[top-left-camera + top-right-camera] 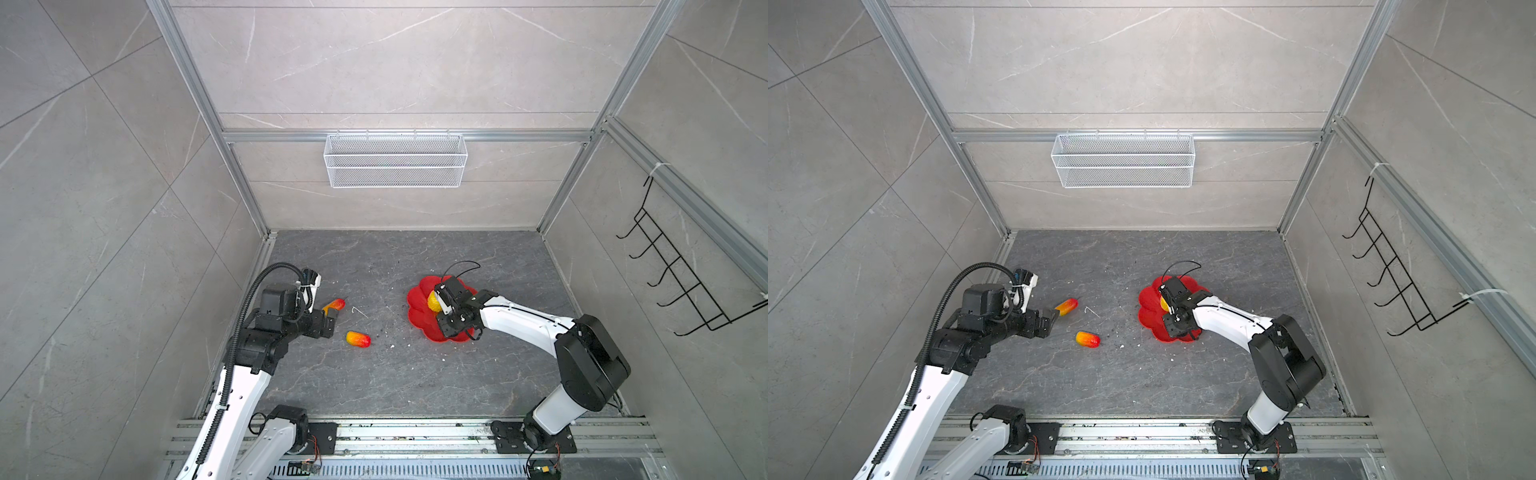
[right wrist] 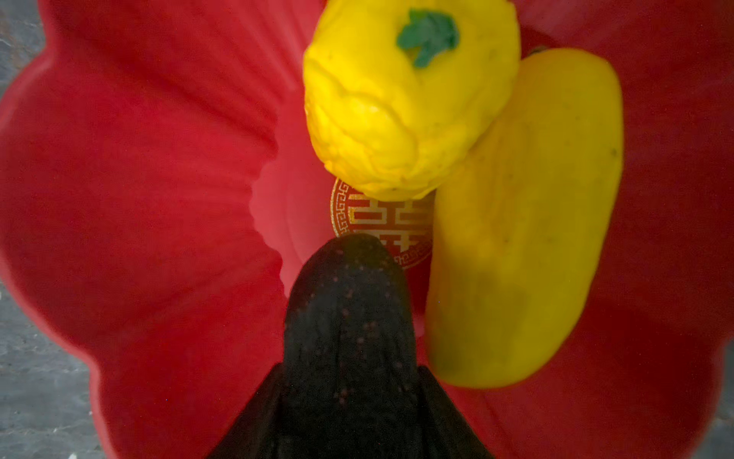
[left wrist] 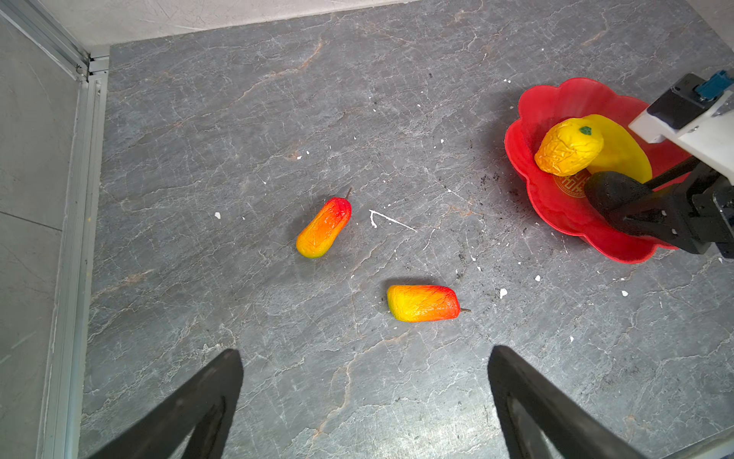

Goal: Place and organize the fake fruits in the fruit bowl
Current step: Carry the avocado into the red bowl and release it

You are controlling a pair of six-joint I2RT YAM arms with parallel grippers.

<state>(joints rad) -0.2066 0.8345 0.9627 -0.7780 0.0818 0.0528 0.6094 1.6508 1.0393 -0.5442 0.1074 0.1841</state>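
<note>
The red flower-shaped fruit bowl [image 1: 417, 320] [image 2: 139, 179] sits on the floor at the right. In it lie a round yellow fruit [image 2: 405, 111] [image 3: 568, 147] and a long yellow fruit [image 2: 528, 218] [image 3: 623, 155], touching. My right gripper [image 2: 351, 373] [image 1: 440, 309] is shut on the dark blackish oval fruit [image 2: 349, 310] and holds it low over the bowl's gold emblem [image 2: 381, 218]. Two red-orange-yellow oblong fruits [image 3: 323, 228] [image 3: 423, 303] lie on the floor to the left of the bowl. My left gripper [image 3: 365, 357] [image 1: 330, 318] hovers near them, open and holding nothing.
A white wire-mesh basket [image 1: 395, 160] hangs on the back wall. A black hook rack [image 1: 681, 270] is on the right wall. White crumbs [image 3: 391, 220] dot the grey stone floor [image 1: 415, 374]. Aluminium rails [image 1: 415, 432] run along the front edge.
</note>
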